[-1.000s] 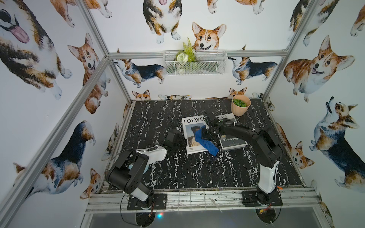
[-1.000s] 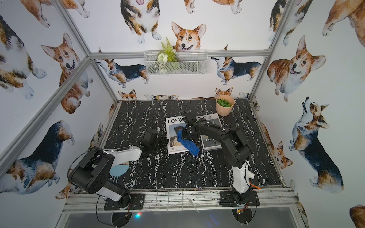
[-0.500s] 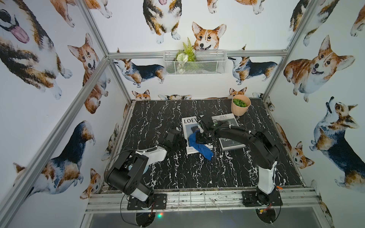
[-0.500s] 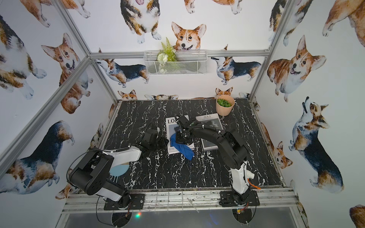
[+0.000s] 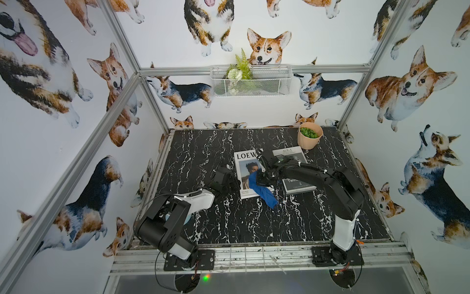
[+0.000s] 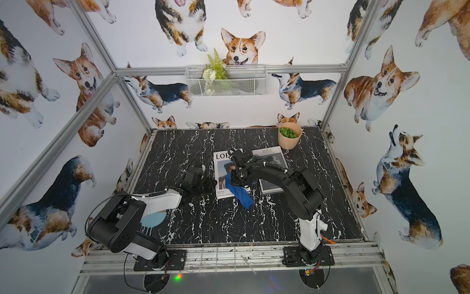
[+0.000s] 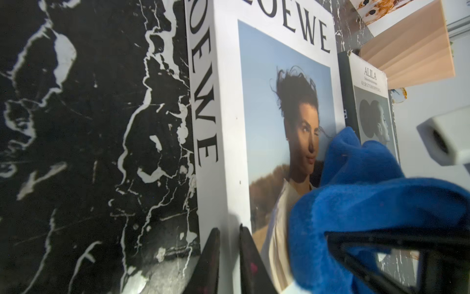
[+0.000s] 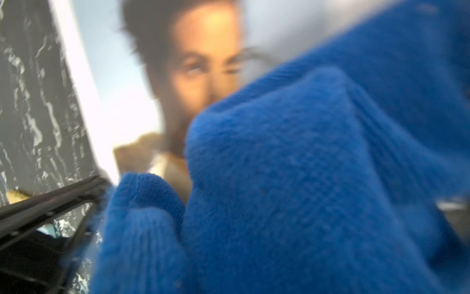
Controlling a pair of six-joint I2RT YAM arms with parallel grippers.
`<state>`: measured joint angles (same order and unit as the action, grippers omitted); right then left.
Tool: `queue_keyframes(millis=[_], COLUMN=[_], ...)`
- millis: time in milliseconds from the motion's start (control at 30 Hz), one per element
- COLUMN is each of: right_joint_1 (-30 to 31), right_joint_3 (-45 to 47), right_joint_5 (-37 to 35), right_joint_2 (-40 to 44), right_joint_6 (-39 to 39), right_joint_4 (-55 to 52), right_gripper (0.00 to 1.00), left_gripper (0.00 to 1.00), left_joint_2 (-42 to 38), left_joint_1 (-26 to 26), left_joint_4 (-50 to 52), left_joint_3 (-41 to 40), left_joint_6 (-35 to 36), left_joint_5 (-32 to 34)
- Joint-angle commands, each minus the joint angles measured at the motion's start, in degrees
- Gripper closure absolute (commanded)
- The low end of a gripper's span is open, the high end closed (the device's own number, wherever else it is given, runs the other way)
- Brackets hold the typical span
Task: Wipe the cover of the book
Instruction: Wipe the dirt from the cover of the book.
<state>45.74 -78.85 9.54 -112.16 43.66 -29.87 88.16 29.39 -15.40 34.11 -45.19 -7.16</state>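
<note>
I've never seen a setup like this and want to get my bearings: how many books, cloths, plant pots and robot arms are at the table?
Books: 2, a white book and a grey book
Cloths: 1, a blue cloth
Plant pots: 1, a tan pot
Robot arms: 2, the left arm and the right arm
Total: 6

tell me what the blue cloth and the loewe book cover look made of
Blue cloth: soft knitted or fleecy fabric, matte; fuzzy nap and folds show it. LOEWE book cover: probably smooth coated card, faint sheen, crisp printed photo and lettering.
</note>
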Motion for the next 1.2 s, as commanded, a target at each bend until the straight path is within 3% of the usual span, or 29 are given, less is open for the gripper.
queue_keyframes(millis=[0,167,367,467,600,800,900,1033,1167], right_joint_1=[2.83,0.88,-9.24,-11.45,-10.12,-0.19,1.90,0.46,-4.61], right_joint_3=[-1.30,-1.20,7.55,8.84,7.39,-2.48,-5.37,-3.80,4.32], right_joint_5=[5.88,3.06,-0.22,-1.57,-0.53,2.96,3.98,1.91,0.45], right_joint_2=[-4.80,-3.22,3.89,5.17,4.05,-4.68,-7.33,-5.58,0.84], right_joint_6=[4.19,1.57,-0.55,-1.45,0.02,2.54,3.14,1.49,0.21], right_joint_4=[-3.64,-6.56,-7.78,-8.41,-7.15,-7.27,-7.18,-8.70,-8.55], right_gripper=[1.00,1.00,1.00,1.00,1.00,1.00,1.00,1.00,1.00], left_gripper=[0.82,0.82,0.82,0.82,0.82,0.82,0.82,0.82,0.82], left_joint_2=[0.26,0.17,0.17,0.17,0.00,0.16,0.17,-0.09,0.25], left_joint_1=[-0.02,0.01,-0.03,-0.03,-0.03,-0.03,-0.03,-0.03,-0.03], left_joint_4=[14.42,15.06,15.05,14.87,14.96,15.18,15.48,15.92,15.88], left_joint_3=[-0.57,-0.36,-0.58,-0.81,-0.92,-0.32,0.16,0.17,0.17], left_joint_6=[0.10,0.54,0.80,0.72,0.67,0.66,0.72,0.96,1.18], left_joint_5=[2.62,2.71,3.05,3.08,3.10,2.97,2.85,2.97,2.98])
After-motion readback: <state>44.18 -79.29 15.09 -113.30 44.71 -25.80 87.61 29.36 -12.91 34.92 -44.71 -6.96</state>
